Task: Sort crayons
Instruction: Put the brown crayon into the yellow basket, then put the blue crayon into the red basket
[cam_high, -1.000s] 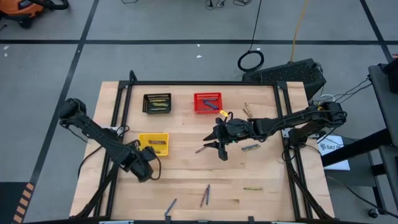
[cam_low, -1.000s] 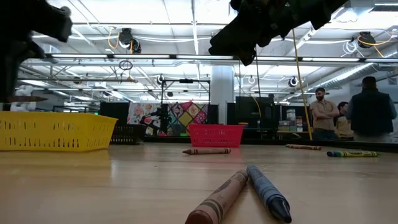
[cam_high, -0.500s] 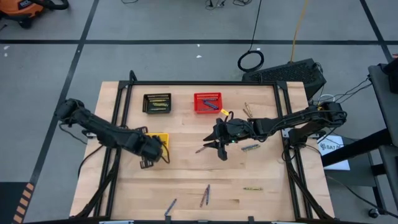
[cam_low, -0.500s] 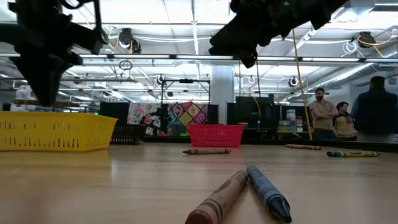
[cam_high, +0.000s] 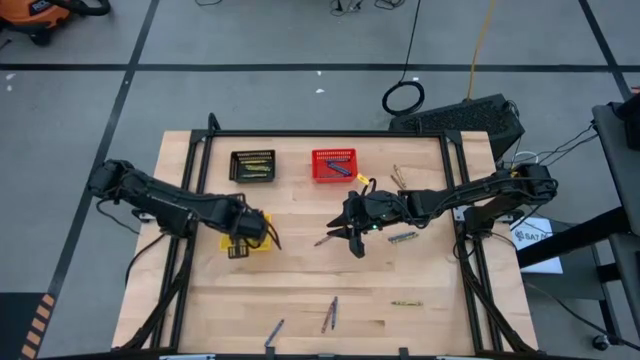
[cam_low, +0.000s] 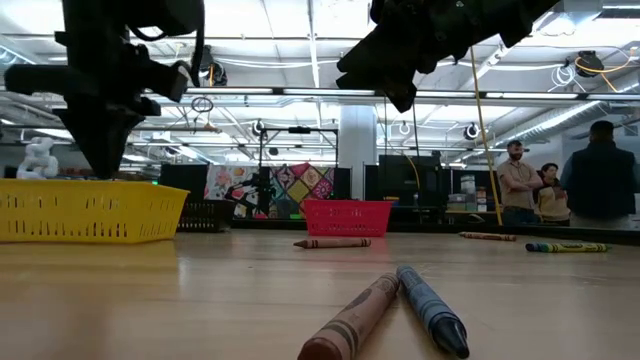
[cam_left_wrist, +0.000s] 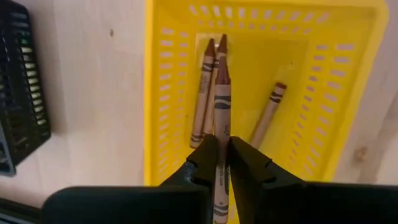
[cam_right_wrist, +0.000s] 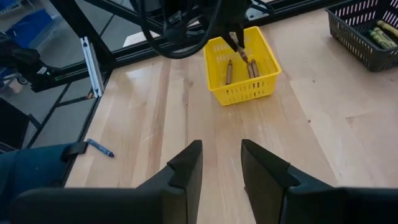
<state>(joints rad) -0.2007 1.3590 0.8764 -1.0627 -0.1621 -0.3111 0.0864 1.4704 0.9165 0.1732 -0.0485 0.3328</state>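
Left hand (cam_left_wrist: 222, 163) hangs over the yellow basket (cam_left_wrist: 168, 93), fingers pinched narrow on a brown crayon (cam_left_wrist: 222, 112) that points along the basket's length; three more brown crayons (cam_left_wrist: 205, 93) lie on the basket floor just below it; black basket (cam_left_wrist: 22, 93) sits beside, apart.

Risks, as judged from here: the held crayon is long against the basket's inside; released at a tilt, its tip may catch on the lattice wall or ride up on the crayons beneath and rest propped on the rim; a sticky release off one finger pad could flick it out onto the surface; a low hand could nudge the light basket on the way out.

Right hand (cam_right_wrist: 221, 163) waits mid-surface, fingers part open, nothing between them; in the high view a brown crayon (cam_high: 322, 241) lies just beside it and a greenish one (cam_high: 402, 237) close on its other side.

Red basket (cam_high: 333, 165) at the far edge holds blue crayons; loose crayons (cam_high: 330, 313) are scattered near the front edge, others by the right rail (cam_high: 398, 177); much sorting left. Both arms reach toward the centre; crossing paths could mean a knock.
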